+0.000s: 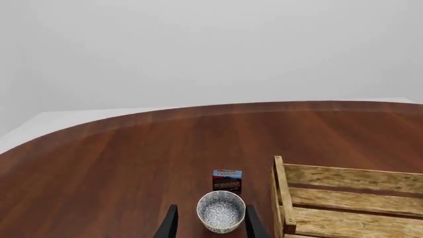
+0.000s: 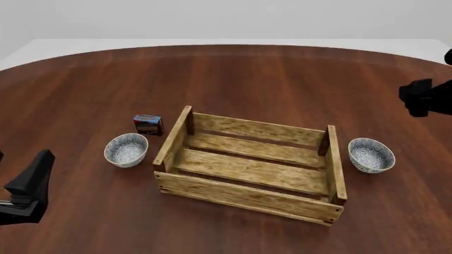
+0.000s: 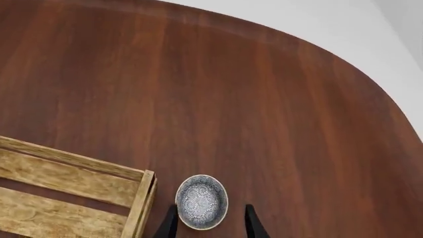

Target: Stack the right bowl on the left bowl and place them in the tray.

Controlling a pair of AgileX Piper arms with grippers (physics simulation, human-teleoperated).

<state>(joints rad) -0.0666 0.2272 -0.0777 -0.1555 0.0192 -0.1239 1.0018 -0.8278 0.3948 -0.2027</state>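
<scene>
A big light-brown wooden tray [image 2: 251, 168] made of rough slats, with a post standing up at each corner, sits in the middle of the round dark-brown wooden surface [image 2: 233, 79]. Nothing lies inside it. A small round bowl with a blue-and-white speckled pattern, the left bowl [image 2: 126, 150], stands on the surface just beside the tray's left end, not touching it. A second bowl that looks the same, the right bowl [image 2: 371, 155], stands just beside the tray's right end. A small blue-and-red box [image 2: 148, 124] stands near the left bowl, a little farther back, close to the tray's back left corner. The left tool [image 1: 210, 225] is up above the surface and well away from its bowl; its two black fingers [image 1: 170, 224] are spread wide apart and hold nothing, and in the left wrist view the left bowl shows between them. The right tool [image 3: 210, 224] is also up in the air, off to the right, with its fingers [image 3: 251, 221] wide apart and holding nothing, and the right bowl shows between them in the right wrist view.
</scene>
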